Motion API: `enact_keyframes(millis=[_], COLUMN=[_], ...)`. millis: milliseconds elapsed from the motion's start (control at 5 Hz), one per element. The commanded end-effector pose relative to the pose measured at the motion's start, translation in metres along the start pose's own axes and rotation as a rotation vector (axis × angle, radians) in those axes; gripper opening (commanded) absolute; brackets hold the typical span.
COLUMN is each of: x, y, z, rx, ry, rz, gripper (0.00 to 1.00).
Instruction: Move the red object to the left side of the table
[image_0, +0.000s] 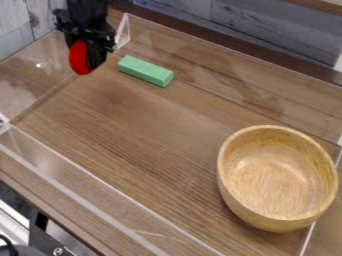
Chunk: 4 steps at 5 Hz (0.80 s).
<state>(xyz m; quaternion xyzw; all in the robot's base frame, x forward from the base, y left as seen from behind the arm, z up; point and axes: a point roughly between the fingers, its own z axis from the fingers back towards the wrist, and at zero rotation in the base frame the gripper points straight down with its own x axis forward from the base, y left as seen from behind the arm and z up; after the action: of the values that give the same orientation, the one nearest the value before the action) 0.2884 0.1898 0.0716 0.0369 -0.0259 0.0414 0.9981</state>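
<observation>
The red object (83, 58) hangs at the far left of the table (134, 140), just above the wood near the left acrylic wall. My black gripper (86, 42) comes down from the top edge of the camera view and is shut on the red object, which shows below the fingers. The green leafy top is hidden between the jaws.
A green rectangular block (144, 71) lies just right of the gripper. A large wooden bowl (277, 176) sits at the front right corner. Low clear acrylic walls (40, 160) ring the tabletop.
</observation>
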Motion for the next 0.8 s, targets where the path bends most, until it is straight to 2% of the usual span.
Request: enact_keyframes(millis=[0,400,600], x=[0.013,0.030,0.017], y=[0.013,0.024,0.024], z=[0.006,-0.002,-0.007], rx=[0.020,-0.004,-0.024], ry=[-0.061,-0.051,-0.032], rz=[-0.016,-0.023,0.029], gripper=[0.00,0.00,1.00])
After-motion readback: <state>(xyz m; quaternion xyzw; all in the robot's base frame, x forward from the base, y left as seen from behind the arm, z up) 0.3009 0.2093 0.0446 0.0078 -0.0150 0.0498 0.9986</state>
